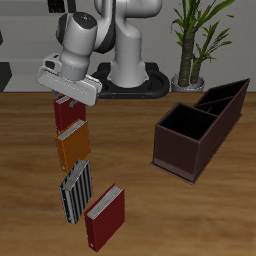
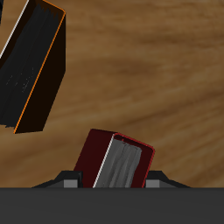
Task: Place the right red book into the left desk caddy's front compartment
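- Red book (image 1: pixel 67 113) sits at the far end of the row of books, farthest from the table's front edge and well apart from the caddy (image 1: pixel 200 128).
- The gripper (image 1: pixel 70 98) is right over it. In the wrist view the red book (image 2: pixel 118 162) sits between the two fingers (image 2: pixel 156 182), pale page edges facing the camera.
- The fingers flank the book closely, but I cannot tell whether they already press on it or stand just off its covers.
- Step in hand, as I judge it: the grasp, with carrying and placing not yet done.
- Next move calls for a firm hold, a lift clear of the orange book (image 1: pixel 73 148) just beside it, then a carry across to the caddy's square front compartment, which looks empty.
- Count: four books (one red, one orange, one striped book (image 1: pixel 75 192), one maroon book (image 1: pixel 104 218)), one caddy, one gripper.
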